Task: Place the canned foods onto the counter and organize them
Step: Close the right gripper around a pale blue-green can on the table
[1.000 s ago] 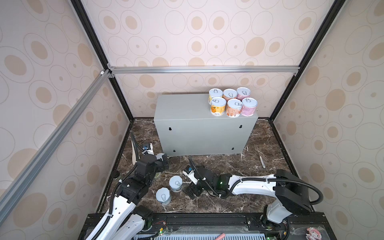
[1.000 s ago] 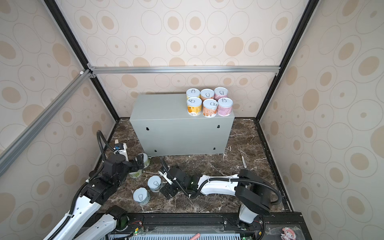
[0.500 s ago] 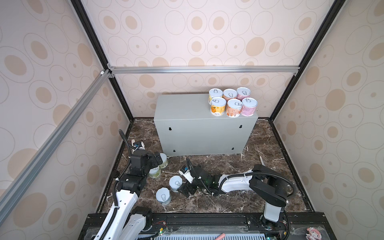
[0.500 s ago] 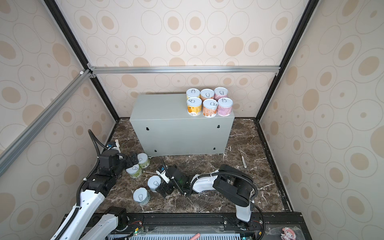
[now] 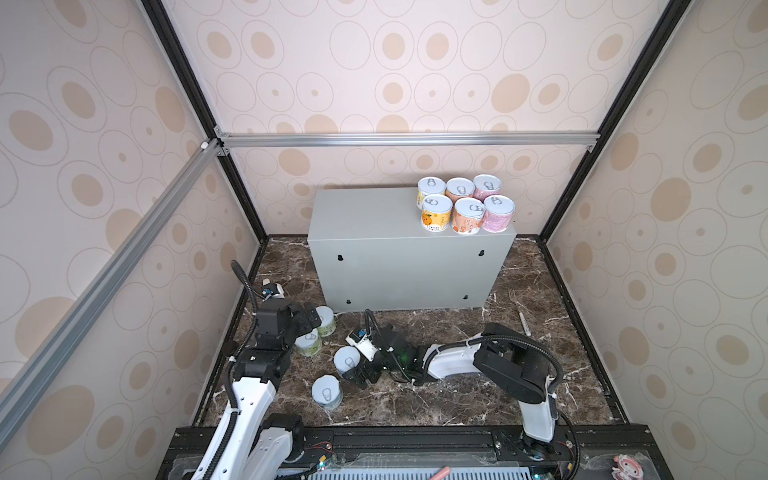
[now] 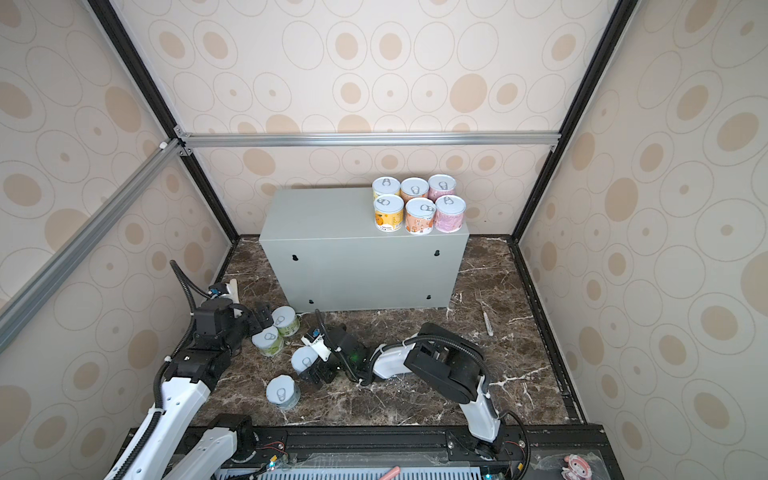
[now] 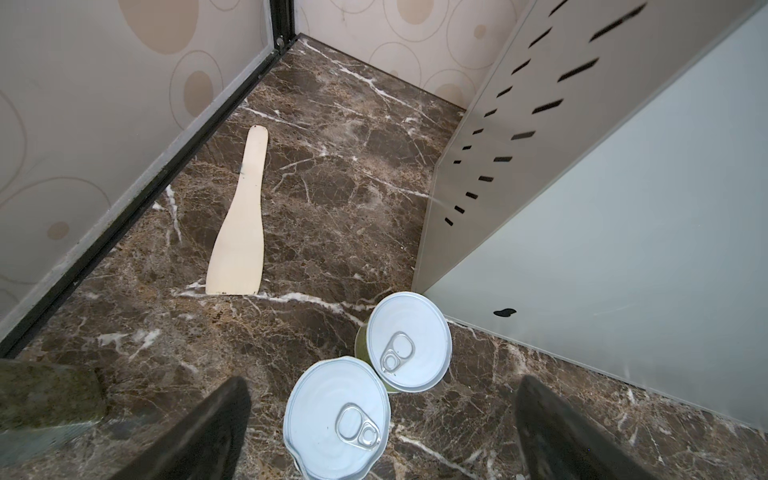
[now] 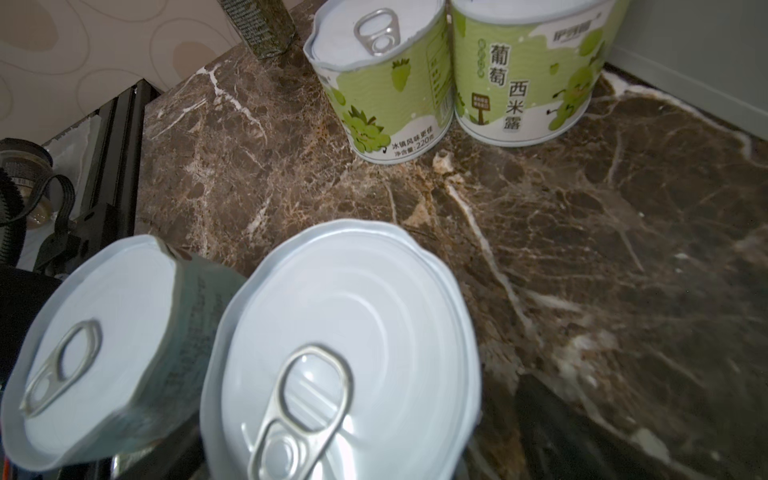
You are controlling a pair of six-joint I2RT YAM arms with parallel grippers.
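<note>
Brown, white-veined marble (image 5: 457, 390) floors a booth of circle-patterned wallpaper (image 5: 395, 83). Six cans (image 5: 467, 210) stand on the smooth grey metal counter (image 5: 407, 266). At its foot two green cans (image 5: 324, 320) touch, with two blue cans (image 5: 327, 392) nearby. Open-jawed, the left gripper (image 7: 380, 417) has pulled back, uncovering the green pair. The right gripper (image 5: 361, 374), also open, has slid leftward astride a blue can.

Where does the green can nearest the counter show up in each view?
In a top view: green can at the counter's front left corner.
In a top view: green can at the same corner.
Left wrist: green can beside the counter's corner, beyond the other green can.
Right wrist: green can next to the counter, past the blue cans.
Shared landmark: the counter's grey front.
</note>
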